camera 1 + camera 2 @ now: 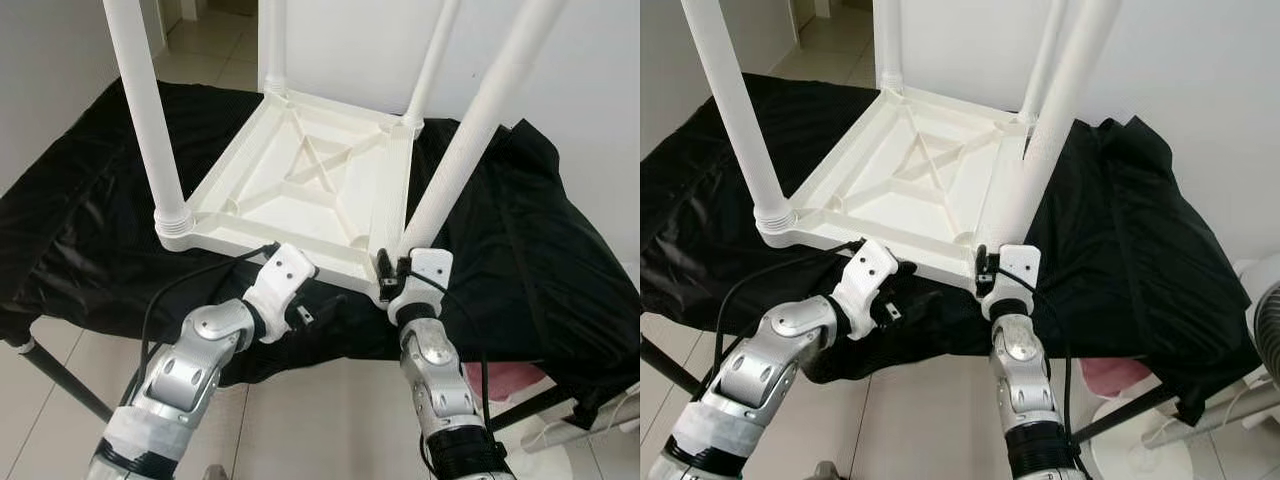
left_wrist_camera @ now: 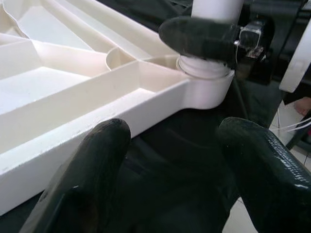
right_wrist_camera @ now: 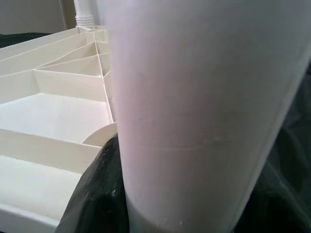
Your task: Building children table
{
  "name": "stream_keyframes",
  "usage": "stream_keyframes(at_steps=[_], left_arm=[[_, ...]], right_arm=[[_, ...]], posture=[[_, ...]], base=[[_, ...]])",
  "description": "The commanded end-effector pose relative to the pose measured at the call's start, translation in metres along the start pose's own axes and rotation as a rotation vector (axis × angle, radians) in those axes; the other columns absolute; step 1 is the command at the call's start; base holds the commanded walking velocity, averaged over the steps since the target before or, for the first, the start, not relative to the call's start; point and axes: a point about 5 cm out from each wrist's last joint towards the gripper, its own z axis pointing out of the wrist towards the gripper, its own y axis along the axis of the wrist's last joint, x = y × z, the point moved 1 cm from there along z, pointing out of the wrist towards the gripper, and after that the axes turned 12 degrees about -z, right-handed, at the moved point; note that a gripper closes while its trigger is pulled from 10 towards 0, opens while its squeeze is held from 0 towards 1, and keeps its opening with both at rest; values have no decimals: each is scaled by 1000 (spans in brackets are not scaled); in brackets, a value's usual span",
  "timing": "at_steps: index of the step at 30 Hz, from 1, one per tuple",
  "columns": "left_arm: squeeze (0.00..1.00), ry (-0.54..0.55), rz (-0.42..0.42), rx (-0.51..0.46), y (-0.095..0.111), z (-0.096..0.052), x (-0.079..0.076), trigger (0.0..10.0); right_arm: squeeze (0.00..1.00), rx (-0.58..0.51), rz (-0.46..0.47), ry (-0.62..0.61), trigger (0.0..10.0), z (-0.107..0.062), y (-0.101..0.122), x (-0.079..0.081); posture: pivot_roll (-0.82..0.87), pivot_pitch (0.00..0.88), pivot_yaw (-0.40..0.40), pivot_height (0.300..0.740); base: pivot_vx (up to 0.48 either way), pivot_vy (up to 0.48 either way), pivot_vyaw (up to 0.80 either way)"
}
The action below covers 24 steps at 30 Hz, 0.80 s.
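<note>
Four legs up on inverted tabletop (image 1: 310,180). R gripper (image 1: 392,275) clamps near-corner leg (image 1: 470,140) at base; L gripper (image 1: 318,308) open beside tabletop edge. Plastic: light, stiff, slick; grip low.

White table (image 1: 300,180), black cloth (image 1: 520,250)

Black cloth (image 1: 520,250) — upturned white table (image 1: 310,180) on it.
</note>
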Motion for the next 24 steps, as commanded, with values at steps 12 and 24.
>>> stream_keyframes(at_steps=[12,24], left_arm=[[0,-8,17,12,-1,1,-1,10000],[0,3,29,2,3,1,2,10000]], right_arm=[[1000,-7,-6,-12,10000,-8,4,-1],[0,-47,1,59,10000,-3,5,-25]], posture=[[37,4,-91,740],[40,22,-120,740]], base=[[0,0,0],[0,0,0]])
